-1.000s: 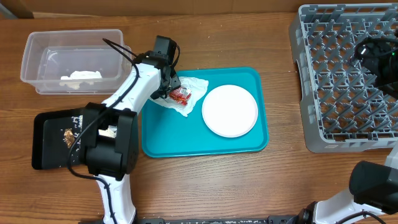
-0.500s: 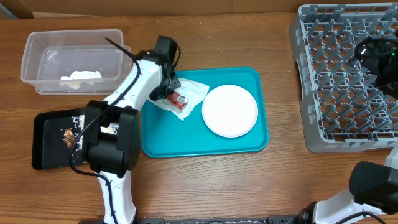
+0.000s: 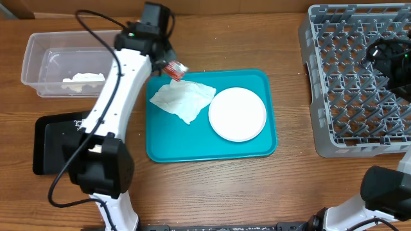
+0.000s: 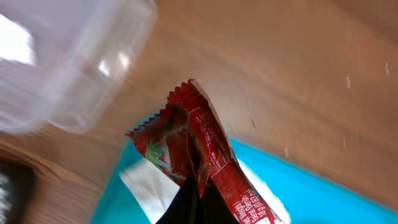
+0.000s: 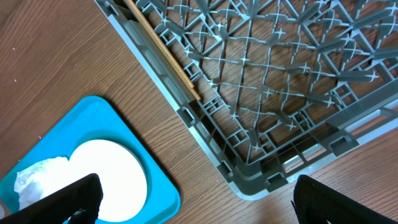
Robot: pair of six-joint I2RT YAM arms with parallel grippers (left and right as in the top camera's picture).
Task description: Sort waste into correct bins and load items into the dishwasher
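Observation:
My left gripper (image 3: 168, 63) is shut on the red-and-white wrapper (image 3: 175, 69) and holds it in the air near the teal tray's back left corner; it also shows in the left wrist view (image 4: 202, 143). A white paper napkin (image 3: 183, 99) lies on the teal tray (image 3: 212, 151) beside a white plate (image 3: 237, 114). The clear tub (image 3: 40, 48) at the back left holds white paper. The black tray (image 3: 48, 147) lies at the left. The grey dish rack (image 3: 347, 77) stands at the right with chopsticks (image 5: 163, 53) inside. My right gripper (image 5: 193, 205) is open above the rack.
In the right wrist view the rack's corner (image 5: 249, 180) lies above bare wood, with the teal tray (image 5: 165, 199) and the plate (image 5: 109, 171) at the lower left. My left arm (image 3: 119, 96) reaches over the table between the tub and the teal tray.
My left gripper has lifted the red-and-white wrapper off the napkin and carried it back and left, towards the clear tub. The napkin stays on the teal tray.

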